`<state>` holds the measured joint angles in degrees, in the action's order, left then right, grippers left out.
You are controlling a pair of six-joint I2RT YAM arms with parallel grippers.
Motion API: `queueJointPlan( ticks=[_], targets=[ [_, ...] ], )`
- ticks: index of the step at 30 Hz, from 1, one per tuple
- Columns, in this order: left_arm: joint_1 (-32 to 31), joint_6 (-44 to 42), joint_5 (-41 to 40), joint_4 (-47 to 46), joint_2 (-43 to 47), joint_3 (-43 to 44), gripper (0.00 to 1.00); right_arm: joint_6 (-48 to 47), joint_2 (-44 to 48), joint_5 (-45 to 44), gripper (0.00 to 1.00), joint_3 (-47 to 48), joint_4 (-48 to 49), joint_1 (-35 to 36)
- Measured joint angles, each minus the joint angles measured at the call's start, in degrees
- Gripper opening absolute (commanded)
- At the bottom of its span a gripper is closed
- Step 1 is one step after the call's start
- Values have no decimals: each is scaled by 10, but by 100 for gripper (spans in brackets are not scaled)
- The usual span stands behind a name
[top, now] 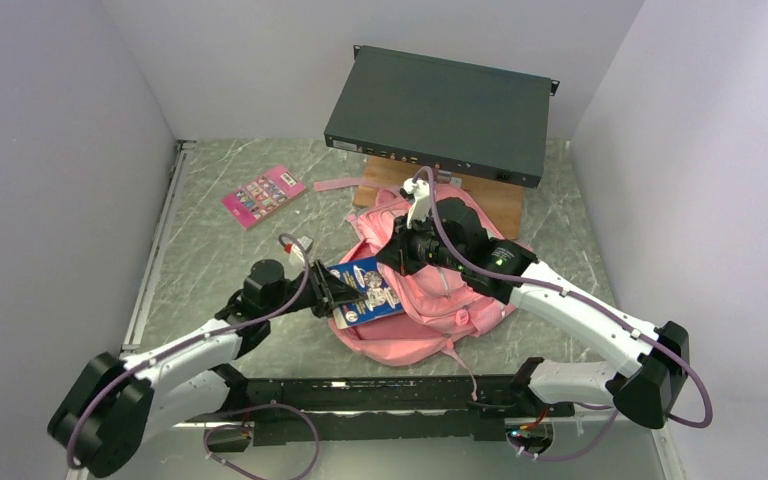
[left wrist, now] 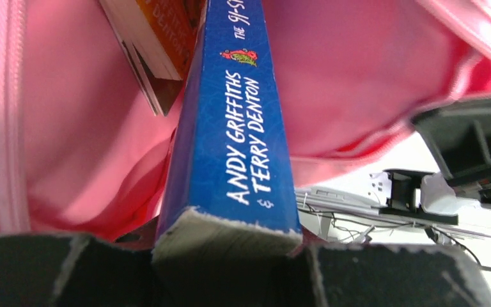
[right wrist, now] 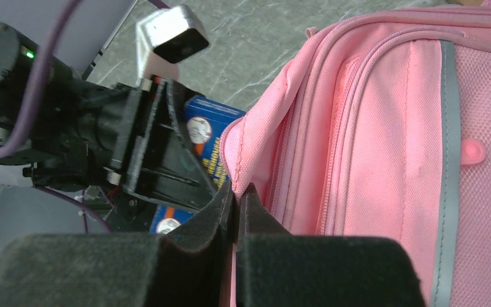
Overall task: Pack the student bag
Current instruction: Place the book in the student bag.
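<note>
From above, the bag (top: 430,300) lay in the middle of the table, its mouth turned toward the left arm. The left gripper (top: 328,288) held a blue book (top: 368,290) at that mouth; part of the cover showed outside the pink fabric. The right gripper (top: 400,250) sat on the bag's upper edge just beside the book. A pink booklet (top: 263,194) lay well apart on the far left of the table, and a dark box (top: 440,115) stood behind the bag.

In the left wrist view, the book's spine (left wrist: 236,141) ran up from between the dark fingers (left wrist: 57,268), which were clamped on its lower end. Its upper end reached into the pink interior (left wrist: 358,77). An orange book (left wrist: 160,38) lay inside already, just beside the blue one, so at least one item seemed packed.

In the right wrist view, the right arm's fingers (right wrist: 198,217) were pressed together on the lip of the bag (right wrist: 383,160), apparently pinching the fabric to hold the mouth open. The left gripper (right wrist: 153,153) and the book's corner (right wrist: 211,125) sat just outside that lip.

By my reading, packing was partway done. The blue book was at the opening but not yet released inside. The pink booklet may have been left to go in, though I could not tell whether it belonged to the load. The zip was open.
</note>
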<state>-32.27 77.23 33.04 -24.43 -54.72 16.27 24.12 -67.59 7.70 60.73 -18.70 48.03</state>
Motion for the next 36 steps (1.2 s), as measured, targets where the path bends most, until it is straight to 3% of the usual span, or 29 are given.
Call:
queueJointPlan(
  ticks=[6,16,21,23,26,31,33,36],
  targets=[
    [-66,24,-86,-113,-138,14,0,6,1,7,0,0,4,-1],
    [-105,93,-173,-353,-454,150,0,10,16,16,0,0,-1,-3],
    [-129,112,-218,-359,-505,205,7,9,29,14,0,0,-11,-5],
    [-136,111,-231,-329,-508,230,16,9,36,12,0,0,-14,-7],
    [-143,110,-244,-274,-508,261,39,8,42,7,0,0,-14,-7],
    [-144,107,-250,-233,-497,266,53,8,45,3,0,-1,-14,-7],
    [-144,104,-249,-210,-487,266,81,7,47,3,0,-2,-14,-7],
    [-144,88,-242,-171,-465,266,88,8,52,3,0,-4,-11,-7]
  ],
)
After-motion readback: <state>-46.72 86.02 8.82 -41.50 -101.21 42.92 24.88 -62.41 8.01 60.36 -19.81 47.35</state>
